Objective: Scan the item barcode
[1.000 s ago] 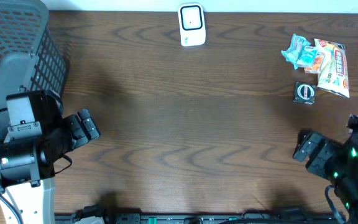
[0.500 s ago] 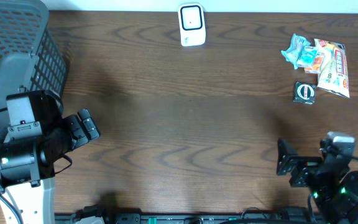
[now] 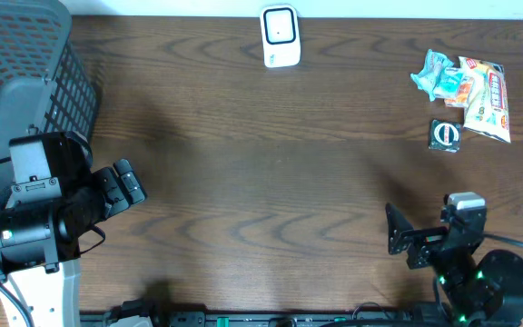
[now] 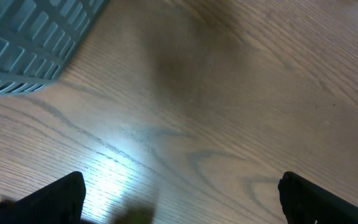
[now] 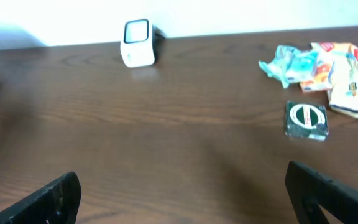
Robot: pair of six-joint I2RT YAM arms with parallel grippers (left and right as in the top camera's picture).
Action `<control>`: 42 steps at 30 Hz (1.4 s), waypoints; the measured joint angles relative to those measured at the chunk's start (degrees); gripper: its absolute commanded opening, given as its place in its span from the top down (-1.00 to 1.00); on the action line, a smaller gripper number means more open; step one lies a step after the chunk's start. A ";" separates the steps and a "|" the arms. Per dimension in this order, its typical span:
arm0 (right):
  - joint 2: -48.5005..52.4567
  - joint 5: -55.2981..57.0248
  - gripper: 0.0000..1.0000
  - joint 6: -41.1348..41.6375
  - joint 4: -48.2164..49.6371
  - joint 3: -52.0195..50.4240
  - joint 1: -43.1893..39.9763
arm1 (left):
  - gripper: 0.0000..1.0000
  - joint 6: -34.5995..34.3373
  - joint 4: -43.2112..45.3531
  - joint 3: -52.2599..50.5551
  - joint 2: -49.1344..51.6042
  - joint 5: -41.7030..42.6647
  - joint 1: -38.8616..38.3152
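The white barcode scanner [image 3: 280,36] stands upright at the table's far edge, also in the right wrist view [image 5: 137,42]. The items lie at the far right: a small black square packet [image 3: 444,135] [image 5: 306,120], a teal wrapper [image 3: 432,73] [image 5: 289,62] and a yellow-white snack bag [image 3: 487,100] [image 5: 353,78]. My right gripper [image 3: 405,241] [image 5: 182,202] hangs open and empty near the front edge, well short of the items. Over bare wood at the left, my left gripper [image 3: 123,185] [image 4: 182,202] is open with nothing in it.
A grey mesh basket [image 3: 21,54] [image 4: 36,37] fills the far left corner, just behind the left arm. The brown wooden table [image 3: 261,154] ends at a pale wall behind the scanner.
My right arm has swung from the table's right edge leftward along the front, and its gripper now points toward the middle. The left arm has not moved.
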 measured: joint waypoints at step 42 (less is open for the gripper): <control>-13.18 0.81 -0.99 -3.96 43.41 -25.79 1.51 | -0.95 0.00 0.00 0.00 0.00 0.00 0.00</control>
